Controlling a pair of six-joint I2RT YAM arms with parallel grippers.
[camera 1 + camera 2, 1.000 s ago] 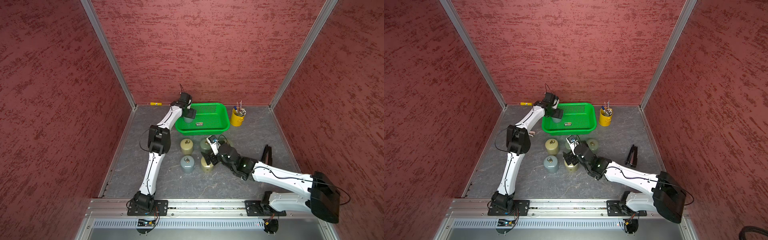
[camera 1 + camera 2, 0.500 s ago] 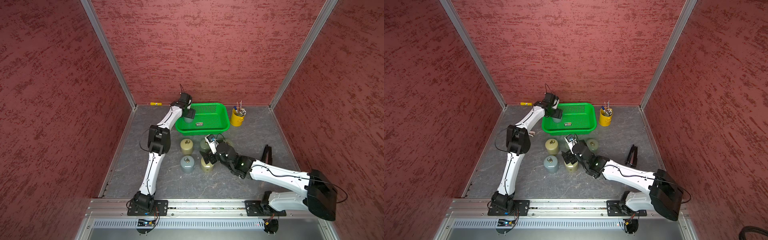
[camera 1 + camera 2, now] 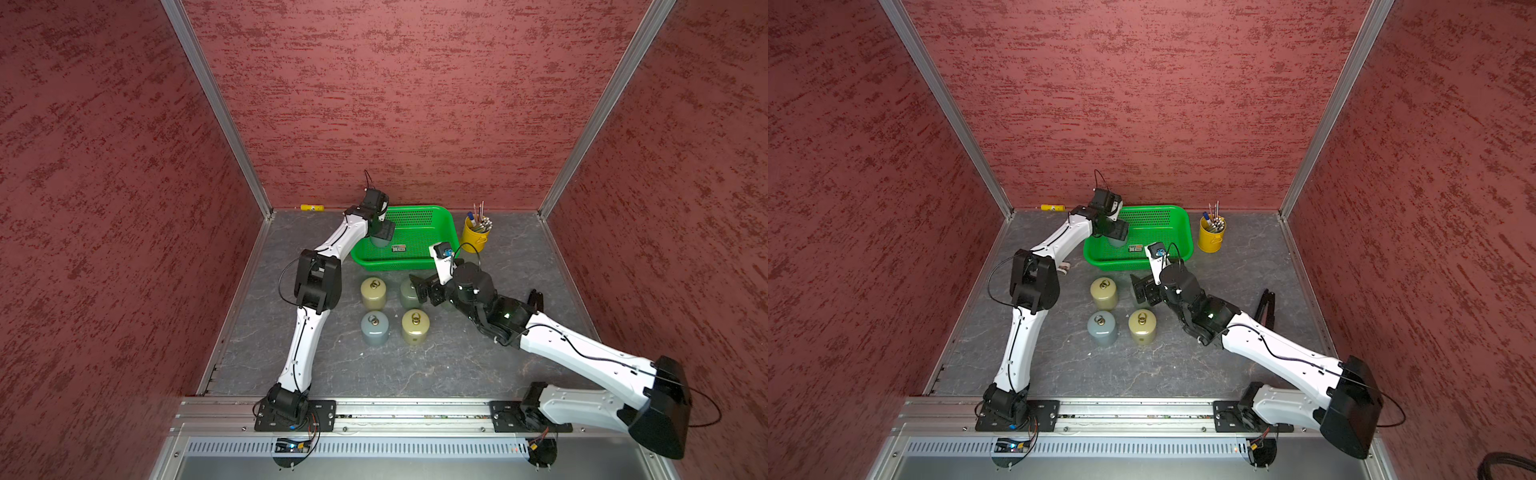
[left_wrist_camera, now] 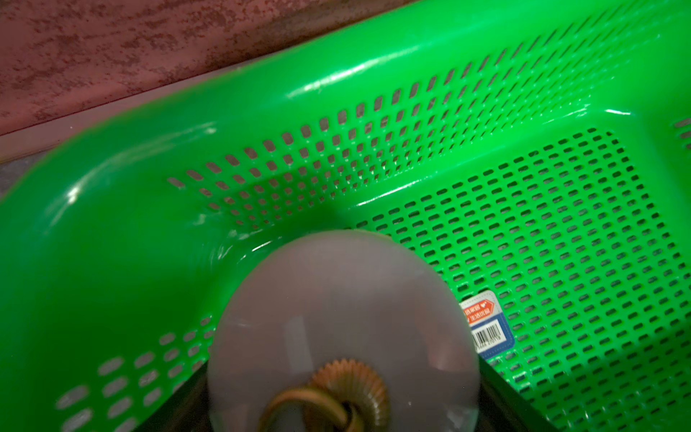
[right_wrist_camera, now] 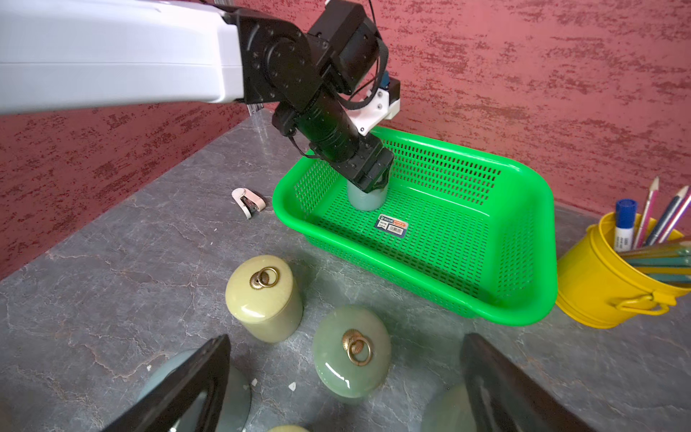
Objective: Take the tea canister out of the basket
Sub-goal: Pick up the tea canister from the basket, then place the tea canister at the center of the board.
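Right wrist view: we see the left gripper [image 5: 371,180] pinching the canister [image 5: 364,201] in the basket [image 5: 448,168].
Right gripper [image 3: 424,291]: jaws spread.

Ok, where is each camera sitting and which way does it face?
Top views: high above the front rail, looking down toward the back wall; both arms whole, left hand in the basket, right hand by the green canister.
Left wrist: on the left arm, looking down into a basket corner at the grey canister; its dark fingers flank it.
Right wrist: low over the table, facing the basket and left arm; its open fingers frame the foreground.
Shared: both wrist views show the grey canister inside the basket.
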